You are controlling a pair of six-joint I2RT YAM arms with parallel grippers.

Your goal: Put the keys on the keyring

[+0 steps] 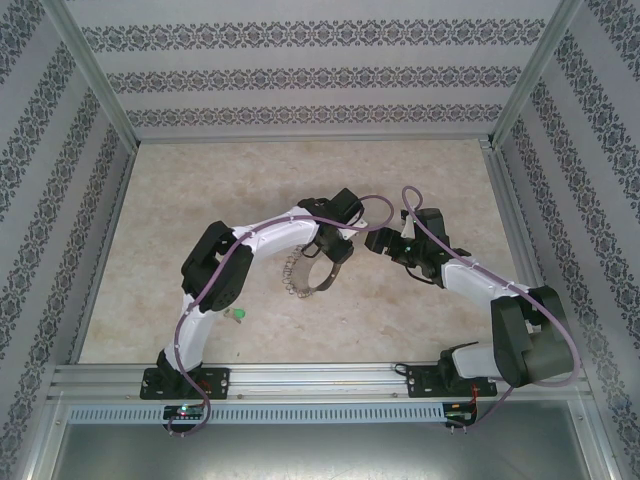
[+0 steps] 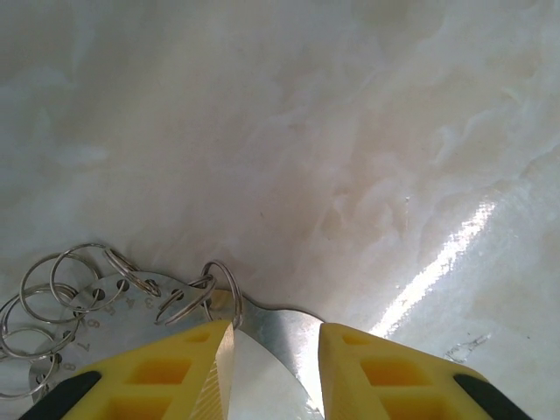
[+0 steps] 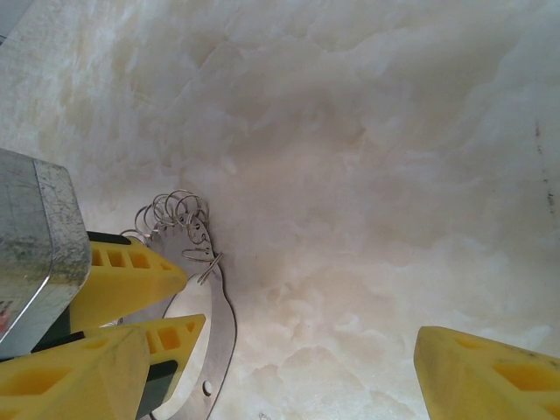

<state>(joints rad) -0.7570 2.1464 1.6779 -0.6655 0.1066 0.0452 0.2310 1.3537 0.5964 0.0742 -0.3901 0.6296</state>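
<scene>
Loses the keyring [image 2: 276, 337] past the bottom edge of the left wrist view, partly behind yellow fingers [image 2: 166, 372]. Crops small split rings [image 2: 61, 293] at lower left. Shrinks the green key [image 1: 238, 316] overhead to a speck at lower left — blade too small to tell.

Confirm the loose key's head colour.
Bright green; the key shows best in the top external view.

We've got wide bare table [image 1: 300, 170] beyond both arms, right up to the patterned walls [image 1: 300, 75]. The middle is crowded: the left gripper [image 1: 328, 252] is over the keyring [image 1: 300, 275], and the right gripper [image 1: 383, 240], jaws spread wide, sits just beside it. The left arm [image 1: 250, 245] arches across the near-left, the green key [image 1: 238, 316] just beside its lower link. Between the two bases the floor lies open.
</scene>
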